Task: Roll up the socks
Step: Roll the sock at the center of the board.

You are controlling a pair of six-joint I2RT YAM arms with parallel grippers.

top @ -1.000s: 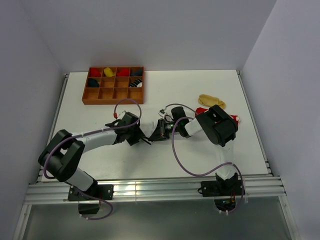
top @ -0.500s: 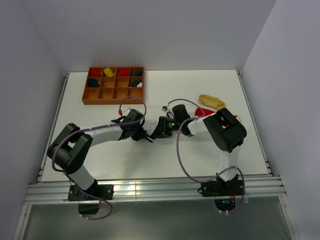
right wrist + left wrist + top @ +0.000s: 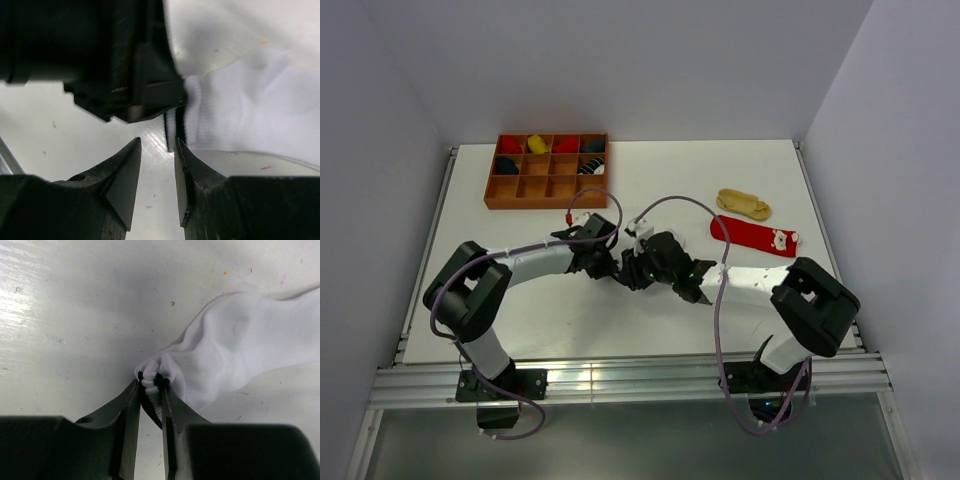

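White sock: soft ribbed knit, plain white body, black stripes at the cuff; the cuff end is bunched into tight folds, the body is spread flat and slightly wrinkled on the table.
Sock position: laid near the table's middle; in the top view it is mostly hidden under the two wrists.
Left gripper: clenched on the bunched cuff; the striped folds are pinched between two dark tapered fingers.
Right gripper: jaws are parted, bare table is seen in the gap, nothing is clasped; the striped cuff edge is seen just beyond the fingertips, beside the left gripper's black body; contact cannot be told.
Red sock: flat, elongated, white pattern at its right end; laid behind the right arm, well apart from both grippers.
Tan sock: plain, flat, oval; laid just behind the red sock.
Wooden tray: brown, gridded compartments, small bundles held in the back rows; set at the table's far-left corner.
Table surface: white, painted, scuffed and speckled.
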